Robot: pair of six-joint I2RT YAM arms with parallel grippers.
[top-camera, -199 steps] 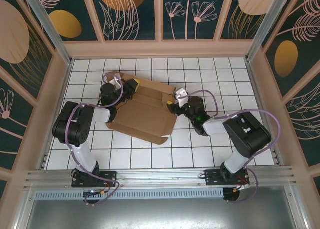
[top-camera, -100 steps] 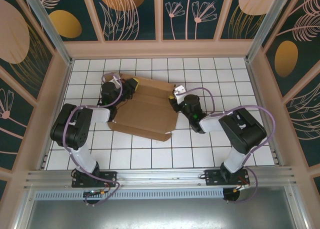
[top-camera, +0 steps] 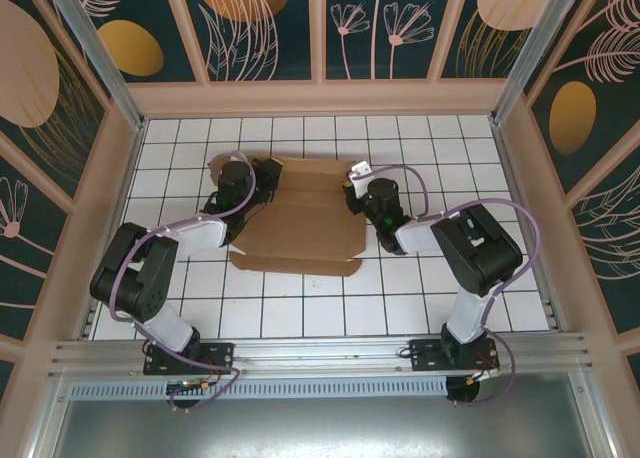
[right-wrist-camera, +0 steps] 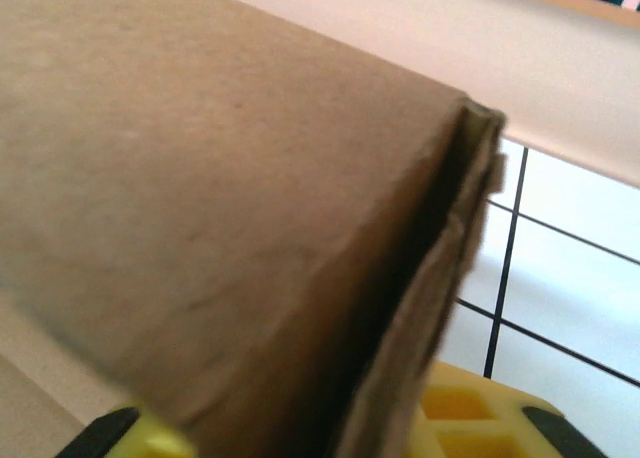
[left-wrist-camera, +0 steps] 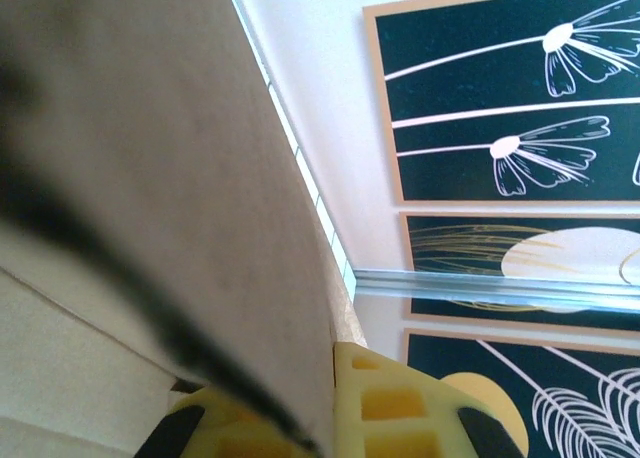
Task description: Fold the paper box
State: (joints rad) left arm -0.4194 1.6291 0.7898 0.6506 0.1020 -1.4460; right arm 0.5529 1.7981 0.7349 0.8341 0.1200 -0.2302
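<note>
Looking down on a white tiled table (top-camera: 450, 148), fenced on three sides by dark panels (top-camera: 270, 28) painted with pale flowers and orange discs, with an aluminium rail (top-camera: 320, 353) across the near edge.

Finding the paper box (top-camera: 300, 233) near the middle of that table, between the two arms. Plain brown cardboard, only partly formed: broad main panel flat on the tiles, creased strips along the far side, a short lip turned up along the near edge.

Following the left arm (top-camera: 150, 268) from the near left up to the box's far left corner. Following the right arm (top-camera: 480, 253) from the near right, bent inward to the box's right end.

Placing the left gripper (top-camera: 268, 174) at that far left corner. Pressed together on the cardboard, going by the left wrist view: brown sheet running down into the slot between the yellow fingers (left-wrist-camera: 390, 403), no gap visible beside it.

Placing the right gripper (top-camera: 350, 194) at the far corner of the right end. From the right wrist view, noting a doubled cardboard edge standing between its own yellow pads (right-wrist-camera: 470, 408), close against the right-hand one. Cannot tell whether those pads truly pinch the edge or merely straddle it.
</note>
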